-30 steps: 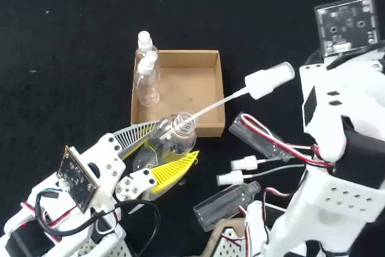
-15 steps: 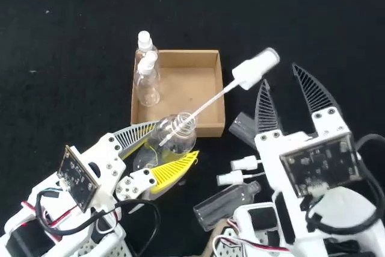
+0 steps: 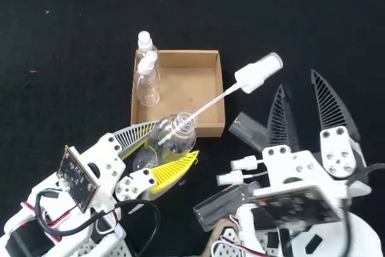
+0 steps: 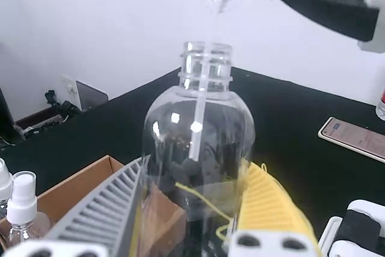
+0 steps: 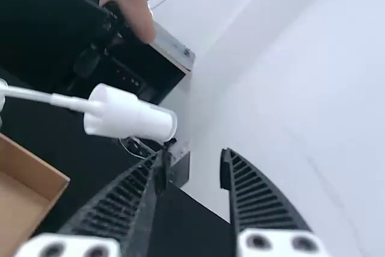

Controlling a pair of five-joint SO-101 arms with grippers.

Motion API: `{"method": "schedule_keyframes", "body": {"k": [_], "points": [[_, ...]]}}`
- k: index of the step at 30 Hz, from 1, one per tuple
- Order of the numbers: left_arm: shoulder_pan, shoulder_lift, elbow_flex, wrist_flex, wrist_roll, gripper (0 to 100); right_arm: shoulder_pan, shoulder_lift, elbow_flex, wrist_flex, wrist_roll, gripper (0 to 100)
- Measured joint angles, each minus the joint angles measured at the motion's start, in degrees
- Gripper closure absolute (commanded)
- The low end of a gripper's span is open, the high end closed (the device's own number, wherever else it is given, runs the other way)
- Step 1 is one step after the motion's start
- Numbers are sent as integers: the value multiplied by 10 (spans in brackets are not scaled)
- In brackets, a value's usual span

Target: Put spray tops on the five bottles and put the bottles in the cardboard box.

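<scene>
My left gripper (image 3: 157,151) is shut on a round clear bottle (image 3: 175,135), held upright in front of the cardboard box (image 3: 207,58). A spray top's tube stands in the bottle's neck (image 4: 206,64) and leans away, with its white head (image 3: 257,73) hanging free. My right gripper (image 3: 304,97) is open just beside that head (image 5: 129,115) and does not touch it. Two bottles with spray tops (image 3: 147,79) stand at the box's left wall. Two bare bottles (image 3: 248,127) (image 3: 225,204) lie on the table.
Two loose spray tops (image 3: 243,162) (image 3: 228,177) lie between the lying bottles, close to the right arm's base. A phone (image 4: 355,136) lies on the black table. Most of the box floor (image 3: 189,91) is bare.
The right arm has swung up, bringing its open fingers into the high view, then shifted right and nearer the front. The spray head wobbled slightly. The left arm kept still.
</scene>
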Motion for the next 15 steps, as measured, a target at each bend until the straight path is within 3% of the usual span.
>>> {"method": "schedule_keyframes", "body": {"k": [3,8,15], "points": [[0,0,0,0,0,970,31,36,0,14,34,788],[0,0,0,0,0,970,79,131,0,-29,26,825],[0,0,0,0,0,970,62,179,1,-45,34,828]]}}
